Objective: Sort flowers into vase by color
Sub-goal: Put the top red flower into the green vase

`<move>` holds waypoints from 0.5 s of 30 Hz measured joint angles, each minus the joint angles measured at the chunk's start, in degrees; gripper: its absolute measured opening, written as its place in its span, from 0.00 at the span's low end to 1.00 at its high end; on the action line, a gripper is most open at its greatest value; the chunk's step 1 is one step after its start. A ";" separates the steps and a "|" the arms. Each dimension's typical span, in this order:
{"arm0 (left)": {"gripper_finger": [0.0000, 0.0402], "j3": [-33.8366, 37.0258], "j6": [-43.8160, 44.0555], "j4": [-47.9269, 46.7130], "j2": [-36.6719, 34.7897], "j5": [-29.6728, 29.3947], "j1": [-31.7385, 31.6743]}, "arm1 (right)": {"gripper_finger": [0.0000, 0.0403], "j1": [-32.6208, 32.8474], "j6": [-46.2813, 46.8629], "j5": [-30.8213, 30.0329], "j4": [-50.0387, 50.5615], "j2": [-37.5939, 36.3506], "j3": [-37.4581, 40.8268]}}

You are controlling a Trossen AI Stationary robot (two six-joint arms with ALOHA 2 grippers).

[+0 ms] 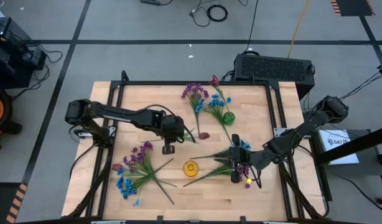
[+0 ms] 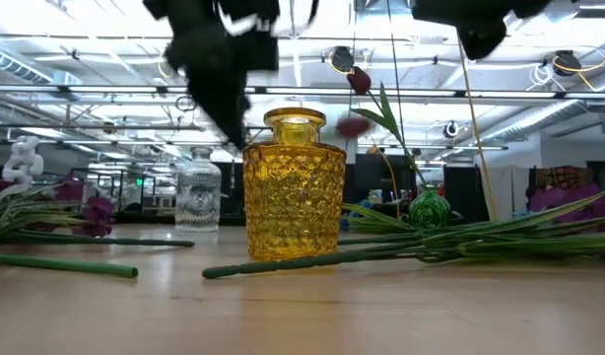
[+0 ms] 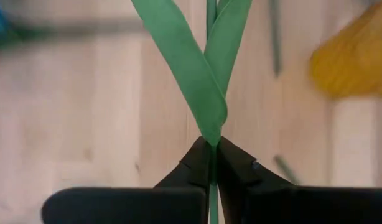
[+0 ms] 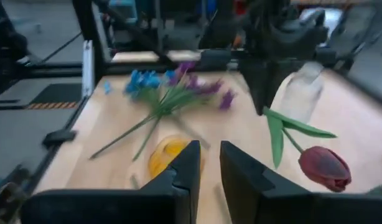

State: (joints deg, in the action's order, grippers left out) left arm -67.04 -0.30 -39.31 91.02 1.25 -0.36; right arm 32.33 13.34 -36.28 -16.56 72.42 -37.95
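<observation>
The left arm reaches from the table's left edge toward the middle, bent at the elbow; its left gripper (image 1: 186, 133) is clamped on the green stem of a dark red tulip (image 1: 204, 135), leaves fanning out ahead of the fingers (image 3: 197, 167) in the left wrist view; in the low view the tulip (image 2: 358, 80) hangs in the air behind the yellow vase (image 2: 294, 187). The right arm comes in from the right edge, stretched well above the front right of the table; its right gripper (image 1: 233, 163) has its fingers close together with a narrow gap and nothing between them, above flowers (image 1: 237, 169) lying there.

A purple and blue bunch (image 1: 134, 167) lies front left; another bunch (image 1: 203, 99) lies at the back, beside a small green vase (image 1: 228, 117); a clear vase (image 2: 198, 195) stands behind the yellow one. A white sheet on a grey box beside the table's right edge carries writing too small to read.

The table (image 1: 160, 199) is pale wood in a black frame; around it lie grey floor with dark tape lines, cables, and a black box (image 1: 273, 67) behind; beyond is a hall with white ceiling beams.
</observation>
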 joint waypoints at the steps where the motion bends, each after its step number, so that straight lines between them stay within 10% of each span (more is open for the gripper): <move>1: 0.04 -0.82 -0.57 0.09 -1.24 -0.55 0.00 | 0.13 -0.14 -2.29 -1.84 -1.18 -0.16 -0.02; 8: 0.04 -3.19 -6.30 9.10 -10.37 -5.19 0.00 | 0.13 -4.09 -15.67 -3.15 -9.05 -1.90 -0.02; 15: 0.04 -3.20 -8.14 21.86 -16.15 -6.50 0.16 | 0.13 -9.18 -10.13 -2.62 -13.70 -2.14 -0.02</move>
State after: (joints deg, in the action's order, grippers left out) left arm -70.24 -8.44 -17.45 74.87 -5.24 -0.19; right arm 23.15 3.20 -38.90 -30.26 70.28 -37.98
